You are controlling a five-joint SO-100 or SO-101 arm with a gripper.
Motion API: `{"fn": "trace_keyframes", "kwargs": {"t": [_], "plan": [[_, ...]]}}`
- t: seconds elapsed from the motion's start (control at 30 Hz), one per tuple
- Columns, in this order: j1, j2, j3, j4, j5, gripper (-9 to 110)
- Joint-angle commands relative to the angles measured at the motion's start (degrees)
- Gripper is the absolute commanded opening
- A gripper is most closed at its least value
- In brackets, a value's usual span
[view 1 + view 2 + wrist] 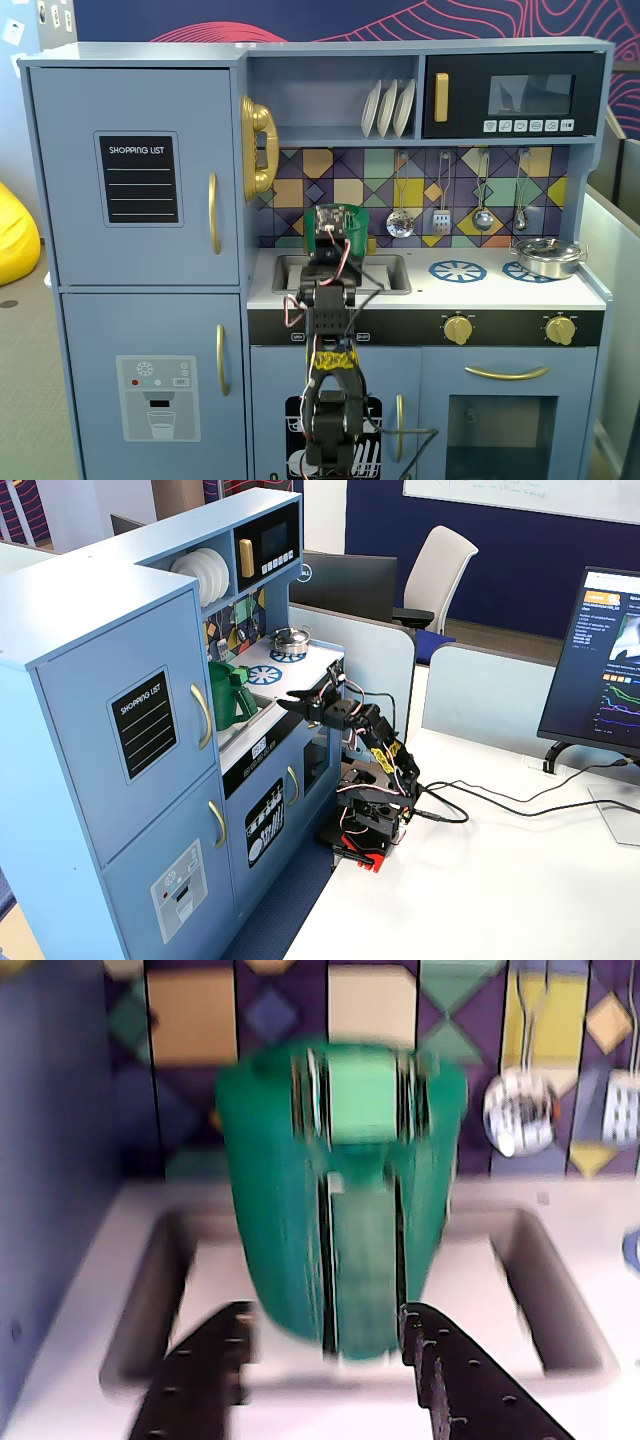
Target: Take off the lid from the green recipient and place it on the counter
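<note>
- Office surroundings frame the scene: a white desk carries the arm's base, with a monitor on it and a blue toy kitchen standing at its edge.
- Across the kitchen runs the counter, white, with a recessed sink and blue burner rings; a small steel pan sits at the far end of the counter from the sink.
- Standing in the sink is the green recipient, upright, its lighter handle strip facing the wrist camera.
- No flat disc can be made out on its top; the wrist view is blurred and the arm hides much of it in a fixed view, so the lid's place cannot be told.
- Nearest the sink's front edge, the pincer is spread, holding nothing, its fingers flanking the pot's lower body.
- Judging by this, the approach is too low for a lid. Rise above the rim, centre over the sink, find the knob, then close gently so the pot does not tip, and lift straight up.
</note>
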Motion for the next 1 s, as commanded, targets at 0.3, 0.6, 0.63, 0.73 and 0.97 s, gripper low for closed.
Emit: {"fn": "trace_keyframes", "kwargs": {"t": [0.3,0.6,0.63,0.73,0.97], "plan": [[2.46,-13.62,-9.76,-10.81,-1.76,43],[4.48,-21.62,-8.79,-24.52,-3.08,44],[4.48,-22.24,-8.79,-25.22,-3.16,43],[4.39,-23.64,-8.70,-26.10,-3.25,43],[4.22,-28.39,-9.23,-31.20,-3.87,43]]}}
